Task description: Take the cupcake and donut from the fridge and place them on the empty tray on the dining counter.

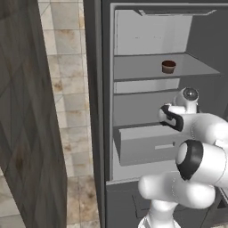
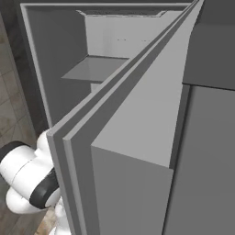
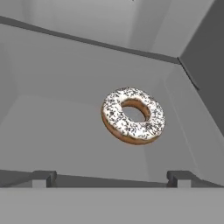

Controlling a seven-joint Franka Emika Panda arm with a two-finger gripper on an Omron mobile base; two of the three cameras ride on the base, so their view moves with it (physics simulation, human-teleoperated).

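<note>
Fridge door open, its shelves in view

no readable text, labels, numbers, signs

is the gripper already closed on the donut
No, the donut lies untouched on the fridge shelf, ahead of the gripper, whose fingertips stand wide apart.

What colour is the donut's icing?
Whitish with dark speckles over tan dough; the donut shows best in the hand view.
</note>
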